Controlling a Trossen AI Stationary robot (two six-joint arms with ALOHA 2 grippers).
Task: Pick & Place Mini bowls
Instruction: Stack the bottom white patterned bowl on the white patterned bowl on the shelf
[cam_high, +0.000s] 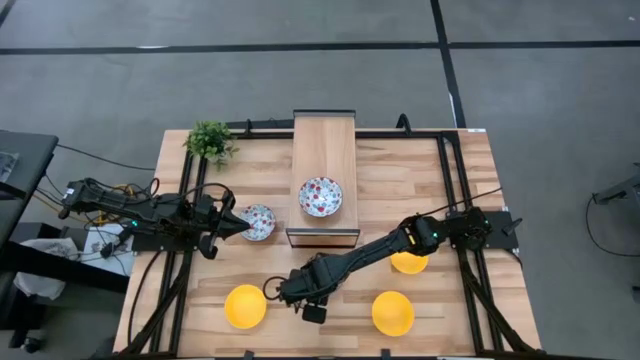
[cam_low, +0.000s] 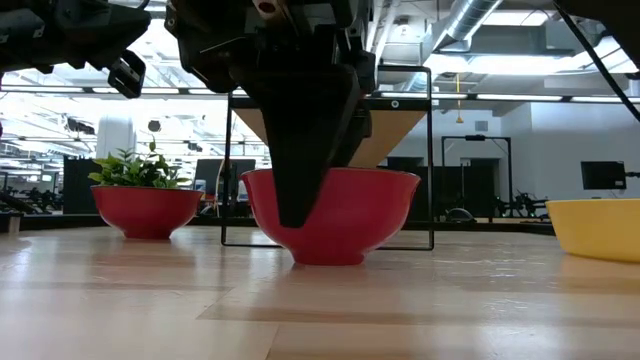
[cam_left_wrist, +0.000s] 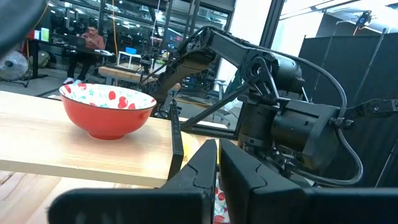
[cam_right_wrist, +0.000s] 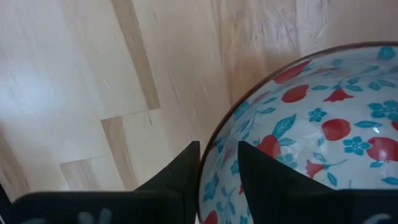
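yellow bowls (cam_high: 245, 306), floral white bowls (cam_high: 320, 197), red outside

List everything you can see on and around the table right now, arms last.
floral bowls: 3, white with red-and-blue flowers inside, red outside; one on the riser, one left of it, one at the table front under the right arm
yellow bowls: 3, plain yellow; front left, front right, right side, partly under the right arm
potted plant: 1, green, back left corner
riser: 1, light wood, table middle
person: 1, seated far off in the room
left gripper: shut on nothing, above the floral bowl left of the riser
right gripper: at the front floral bowl's rim
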